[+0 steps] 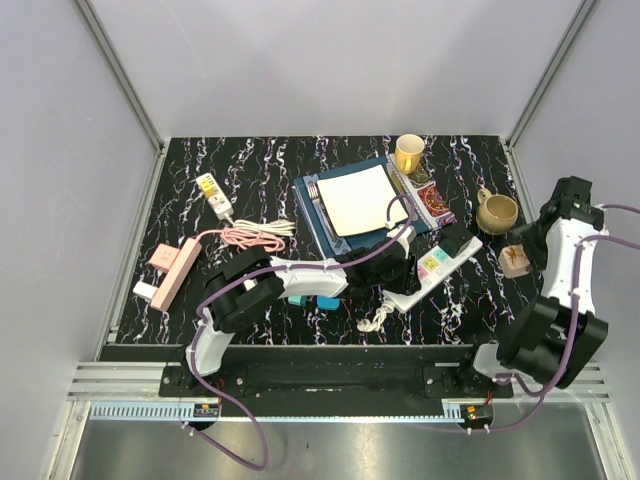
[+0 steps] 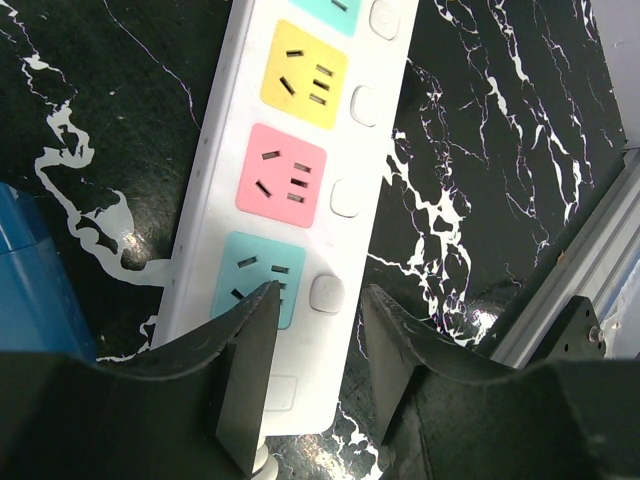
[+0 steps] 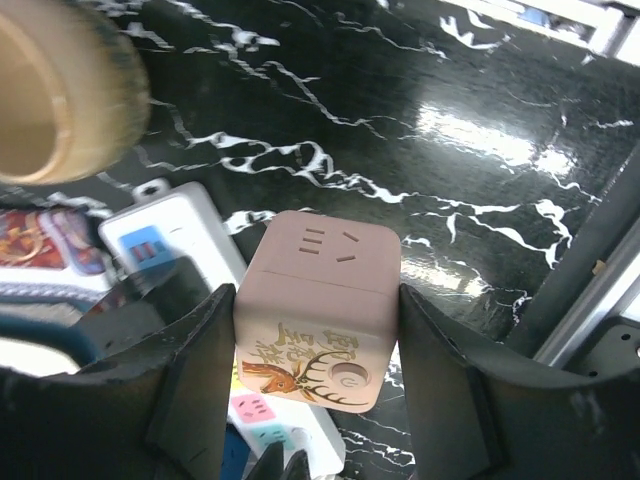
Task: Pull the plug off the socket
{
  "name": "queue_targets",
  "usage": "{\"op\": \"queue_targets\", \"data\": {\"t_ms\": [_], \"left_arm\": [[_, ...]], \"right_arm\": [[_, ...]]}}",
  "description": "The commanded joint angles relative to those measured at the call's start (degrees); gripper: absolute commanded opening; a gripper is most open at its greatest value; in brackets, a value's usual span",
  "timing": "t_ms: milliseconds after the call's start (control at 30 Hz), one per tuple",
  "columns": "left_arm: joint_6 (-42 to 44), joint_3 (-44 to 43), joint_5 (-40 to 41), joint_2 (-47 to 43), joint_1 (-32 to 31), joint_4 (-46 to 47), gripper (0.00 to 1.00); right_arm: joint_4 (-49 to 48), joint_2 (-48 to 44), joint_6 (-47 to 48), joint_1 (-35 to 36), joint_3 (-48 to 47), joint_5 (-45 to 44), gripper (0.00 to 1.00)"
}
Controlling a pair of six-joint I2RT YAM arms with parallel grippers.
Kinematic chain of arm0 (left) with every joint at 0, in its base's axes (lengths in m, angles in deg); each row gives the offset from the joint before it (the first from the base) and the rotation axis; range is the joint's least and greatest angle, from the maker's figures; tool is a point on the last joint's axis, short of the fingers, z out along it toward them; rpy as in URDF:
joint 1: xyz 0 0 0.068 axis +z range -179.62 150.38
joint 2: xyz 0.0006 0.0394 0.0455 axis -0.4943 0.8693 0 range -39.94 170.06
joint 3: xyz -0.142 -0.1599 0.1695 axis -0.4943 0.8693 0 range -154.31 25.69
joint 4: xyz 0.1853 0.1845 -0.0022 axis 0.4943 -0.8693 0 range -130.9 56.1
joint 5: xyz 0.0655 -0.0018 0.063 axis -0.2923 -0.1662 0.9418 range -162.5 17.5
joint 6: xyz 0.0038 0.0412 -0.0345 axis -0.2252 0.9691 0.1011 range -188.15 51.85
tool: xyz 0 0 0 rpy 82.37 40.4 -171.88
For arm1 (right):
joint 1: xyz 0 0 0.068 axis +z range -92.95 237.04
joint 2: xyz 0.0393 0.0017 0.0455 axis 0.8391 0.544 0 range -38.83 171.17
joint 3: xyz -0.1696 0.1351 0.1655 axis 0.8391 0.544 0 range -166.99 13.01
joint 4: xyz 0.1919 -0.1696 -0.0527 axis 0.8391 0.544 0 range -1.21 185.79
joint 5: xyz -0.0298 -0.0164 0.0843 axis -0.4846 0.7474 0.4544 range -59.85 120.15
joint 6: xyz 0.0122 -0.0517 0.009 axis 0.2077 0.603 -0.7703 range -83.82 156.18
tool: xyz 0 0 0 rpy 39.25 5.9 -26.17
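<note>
My right gripper (image 3: 315, 292) is shut on the plug, a pink cube (image 3: 325, 260) with a deer picture and slots on top; both pads press its sides. It hangs to the right of the white power strip (image 1: 437, 267), apart from it. The socket strip (image 2: 300, 130) has teal, pink and yellow outlets with switches. My left gripper (image 2: 318, 300) stands open over the strip's near end. Its left finger (image 2: 245, 350) is over the teal outlet and its right finger (image 2: 395, 340) is over the table beside the strip. A black block (image 1: 457, 238) sits on the strip's far end.
A tan mug (image 1: 497, 211) stands just behind the right gripper and a yellow mug (image 1: 409, 153) farther back. Stacked books with a white plate (image 1: 355, 198) lie mid-table. A pink strip (image 1: 176, 272), a small white strip (image 1: 214, 195) and a coiled pink cord (image 1: 256, 237) lie left.
</note>
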Motion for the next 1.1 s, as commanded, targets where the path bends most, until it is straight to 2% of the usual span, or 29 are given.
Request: {"op": "queue_targets", "data": {"t_ms": [0,267,467,700,767,967,1067], "left_arm": [[2.1,4.2,1.5,5.4,0.1,-13.7,0.47],[2.1,4.6,1.7,4.3,0.1,-13.6,0.48],[1.8,4.3,1.6,4.8,0.0,-13.5,0.48],[2.5,3.6,2.2,4.4,0.1,-14.2,0.49],[2.5,3.7,2.4,4.2,0.0,-14.5,0.49],[2.5,4.1,2.7,4.0,0.1,-14.3,0.50],[2.5,3.9,2.6,4.1,0.1,-14.3,0.50]], "right_arm": [[-0.5,4.6,-6.9,-0.1,2.0,-7.6,0.29],[-2.7,11.8,-10.8,-0.3,1.2,-15.1,0.32],[-6.7,15.1,-11.0,-0.3,3.2,-15.1,0.33],[-8.5,19.1,-11.1,-0.3,3.2,-15.2,0.40],[-9.0,19.4,-10.7,-0.3,3.1,-15.0,0.55],[-9.3,17.9,-8.0,-0.3,2.3,-12.8,0.75],[-9.8,17.0,-6.4,-0.3,1.7,-11.9,0.82]]}}
